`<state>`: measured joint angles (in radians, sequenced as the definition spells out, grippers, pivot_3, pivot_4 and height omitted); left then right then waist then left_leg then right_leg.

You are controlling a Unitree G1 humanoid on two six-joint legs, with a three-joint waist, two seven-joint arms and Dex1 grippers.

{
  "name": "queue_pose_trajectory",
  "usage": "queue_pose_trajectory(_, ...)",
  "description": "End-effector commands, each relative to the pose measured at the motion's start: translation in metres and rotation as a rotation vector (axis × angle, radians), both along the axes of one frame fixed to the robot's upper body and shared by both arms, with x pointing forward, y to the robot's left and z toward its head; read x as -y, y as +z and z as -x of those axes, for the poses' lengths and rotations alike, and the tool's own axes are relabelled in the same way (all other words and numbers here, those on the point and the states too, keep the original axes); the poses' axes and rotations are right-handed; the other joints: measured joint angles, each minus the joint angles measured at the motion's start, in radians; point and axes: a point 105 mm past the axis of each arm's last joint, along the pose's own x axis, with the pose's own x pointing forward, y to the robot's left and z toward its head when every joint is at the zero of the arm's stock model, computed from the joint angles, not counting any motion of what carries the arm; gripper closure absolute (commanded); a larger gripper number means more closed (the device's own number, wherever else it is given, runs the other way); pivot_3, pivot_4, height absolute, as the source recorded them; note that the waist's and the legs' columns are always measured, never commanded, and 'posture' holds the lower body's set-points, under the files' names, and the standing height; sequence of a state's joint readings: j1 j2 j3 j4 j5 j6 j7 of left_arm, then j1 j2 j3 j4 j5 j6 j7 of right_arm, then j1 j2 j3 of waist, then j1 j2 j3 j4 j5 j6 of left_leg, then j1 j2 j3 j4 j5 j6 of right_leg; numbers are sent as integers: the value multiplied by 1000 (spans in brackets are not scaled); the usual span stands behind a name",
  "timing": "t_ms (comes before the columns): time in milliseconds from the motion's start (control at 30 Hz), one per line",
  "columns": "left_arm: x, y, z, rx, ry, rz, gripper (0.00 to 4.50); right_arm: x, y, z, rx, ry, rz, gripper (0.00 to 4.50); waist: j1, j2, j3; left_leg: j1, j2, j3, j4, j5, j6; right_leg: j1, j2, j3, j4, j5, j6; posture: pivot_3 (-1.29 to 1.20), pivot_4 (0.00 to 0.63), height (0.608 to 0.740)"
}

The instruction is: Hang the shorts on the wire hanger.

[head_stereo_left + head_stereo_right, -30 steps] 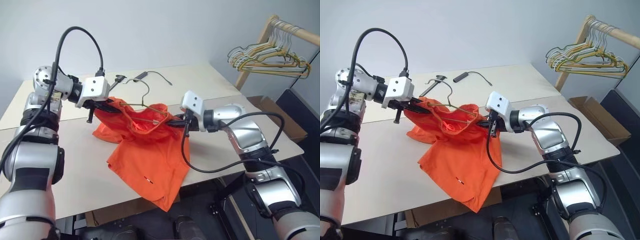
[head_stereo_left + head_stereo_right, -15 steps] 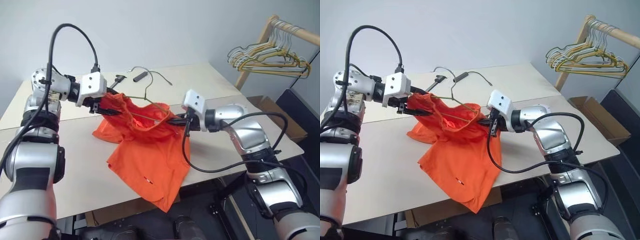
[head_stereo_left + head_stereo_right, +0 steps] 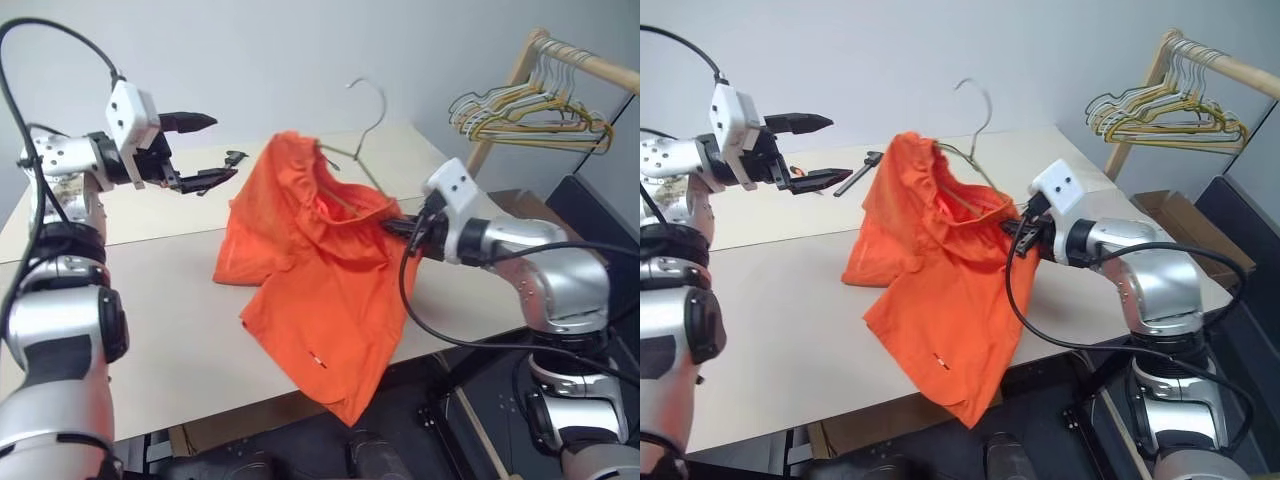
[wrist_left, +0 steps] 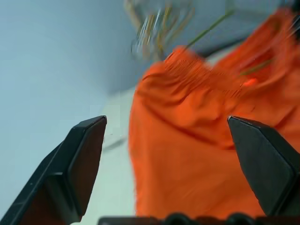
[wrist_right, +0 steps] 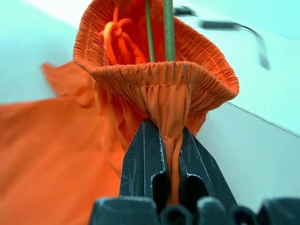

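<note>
Pale grey wall behind a wide beige counter (image 3: 150,300); off to the right, a wooden rail (image 3: 585,65) carrying a bunch of yellow and pale wire hangers (image 3: 530,115). At centre, bright orange fabric shorts (image 3: 320,280) with a gathered elastic waistband, raised off the counter and draped, one leg trailing over the near edge. Threaded up through the waistband, a thin olive-green wire hanger (image 3: 350,160) with a silvery hook, tilted and standing above the cloth. Right tool (image 5: 161,161) clamped tight on a pinch of the waistband, with the hanger's wires rising through the waist opening just beyond, seemingly to keep garment and hanger lifted together. Left tool (image 3: 200,150) spread wide and holding nothing, well apart from the shorts on the left, having let go of the waistband. Shorts apparently partly on the hanger, not yet settled evenly. Farther back on the counter, a small dark object (image 3: 232,157), too unclear to name.
</note>
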<state>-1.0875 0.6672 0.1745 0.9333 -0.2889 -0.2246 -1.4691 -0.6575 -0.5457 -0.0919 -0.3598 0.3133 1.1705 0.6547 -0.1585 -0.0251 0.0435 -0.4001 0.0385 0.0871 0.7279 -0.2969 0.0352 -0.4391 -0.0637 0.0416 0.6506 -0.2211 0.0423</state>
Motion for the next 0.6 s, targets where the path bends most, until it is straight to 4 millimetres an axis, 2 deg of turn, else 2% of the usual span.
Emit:
queue_pose_trajectory(33,12,12,20,13,-138,148,19,22,13,4,-31,-212,-15,4500,-12,0,0,0,0,0,0,0,0,0,0,0,0,0,0,-214,0,740)
queue_pose_trajectory(133,21,6,32,-17,-180,208,19,39,6,5,-115,-388,-54,4500,-31,0,0,0,0,-1,1,0,0,0,0,1,4,0,0,-218,0,740)
queue_pose_trajectory(300,34,2,53,-59,-240,326,19,82,-5,3,-99,-758,-58,4500,-51,0,-1,1,-2,-2,0,0,0,0,-3,2,6,0,1,-232,0,740)
queue_pose_trajectory(433,37,6,63,-79,-271,425,19,101,-7,8,-71,-930,-26,4500,-58,1,-1,2,-5,-2,0,0,0,0,-7,2,6,-1,2,-238,0,740)
queue_pose_trajectory(600,45,9,68,-98,-289,520,19,124,-1,12,-59,-1160,-69,4500,-71,4,-4,2,-7,-3,0,-1,1,1,-9,2,5,-2,4,-242,0,740)
